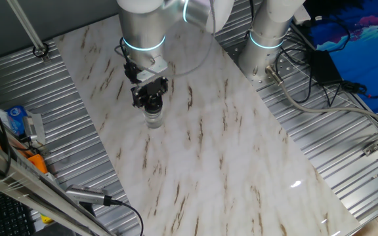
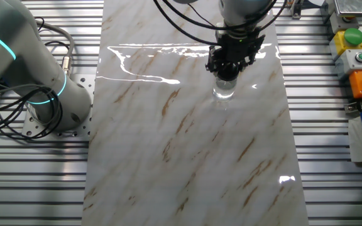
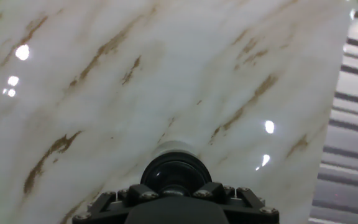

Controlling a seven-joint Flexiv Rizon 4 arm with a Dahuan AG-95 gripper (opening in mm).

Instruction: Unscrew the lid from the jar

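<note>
The small clear jar hangs upright above the marble table top, held by its lid in my gripper. The black lid sits on the jar's top between the fingers, which are closed against its sides. In the other fixed view the gripper covers the lid, and the jar's see-through body shows below. In the hand view the round black lid fills the space between the fingertips, the gripper is at the bottom edge, and a whitish rim of the jar shows beyond it.
The marble table top lies on ribbed metal decking. A second robot base with cables stands at one side. A button box and small items lie beyond the other edge.
</note>
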